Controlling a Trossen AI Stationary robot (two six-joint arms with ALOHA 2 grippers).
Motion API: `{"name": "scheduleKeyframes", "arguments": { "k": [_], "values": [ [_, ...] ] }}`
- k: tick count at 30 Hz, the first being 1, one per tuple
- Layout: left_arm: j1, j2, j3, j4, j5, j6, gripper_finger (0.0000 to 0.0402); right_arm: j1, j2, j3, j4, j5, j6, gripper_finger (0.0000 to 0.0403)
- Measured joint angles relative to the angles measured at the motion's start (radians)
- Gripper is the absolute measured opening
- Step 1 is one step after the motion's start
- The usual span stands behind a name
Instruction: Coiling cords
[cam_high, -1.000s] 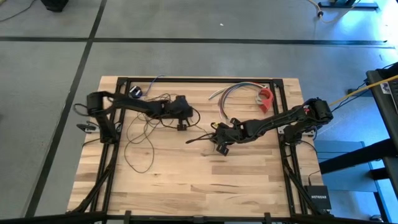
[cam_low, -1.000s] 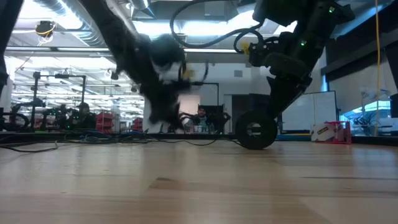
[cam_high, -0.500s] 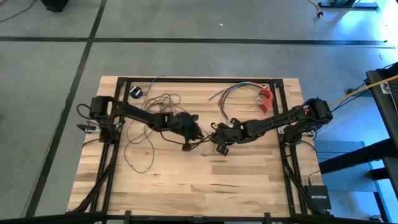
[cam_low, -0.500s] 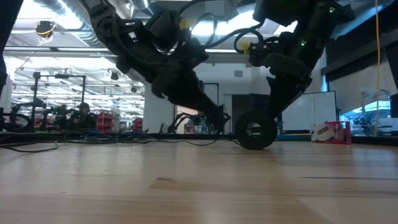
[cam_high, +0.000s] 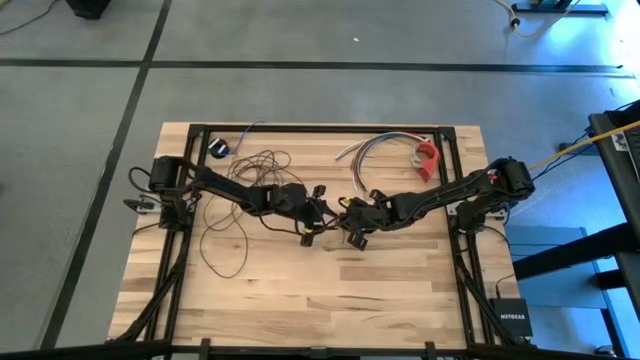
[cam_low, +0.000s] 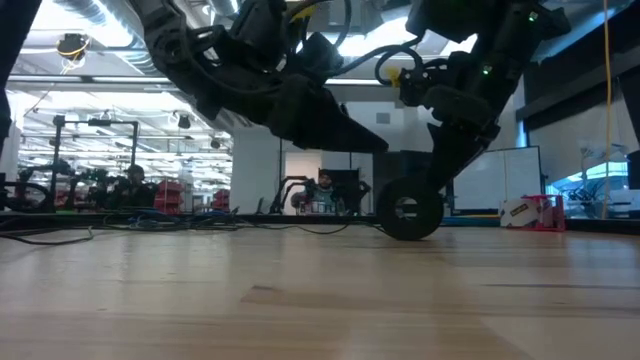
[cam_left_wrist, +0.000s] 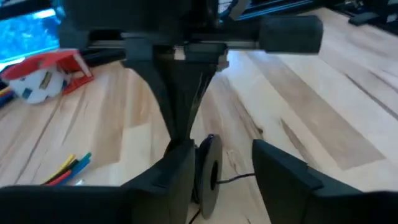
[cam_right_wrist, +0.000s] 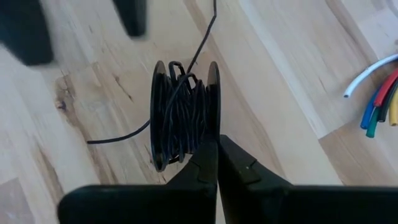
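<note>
From above the cord (cam_high: 243, 196) sprawls in loose loops behind the left gripper (cam_high: 313, 234) — only the right wrist view shows its thin black turns wound on a spool (cam_right_wrist: 185, 114), pinched by the closed right gripper (cam_right_wrist: 216, 144); the left gripper's fingers stand apart.

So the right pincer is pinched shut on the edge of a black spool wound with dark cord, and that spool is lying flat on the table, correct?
Not quite. The right pincer is shut on the spool of dark cord, but the spool is not lying flat: the right wrist view shows it standing on edge, both discs upright with the winding between them.
</note>
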Motion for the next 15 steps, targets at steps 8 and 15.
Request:
{"name": "scheduleKeyframes", "arguments": {
  "k": [8, 15],
  "values": [
    [0.019, 0.119, 0.073, -0.015, 0.029, 0.01, 0.0108, 0.0, 0.0, -0.001, 0.011, 0.0, -0.002, 0.0],
    [0.02, 0.15, 0.091, -0.027, 0.03, 0.053, 0.0077, 0.0, 0.0, -0.001, 0.012, 0.0, -0.009, 0.0001]
  ]
}}
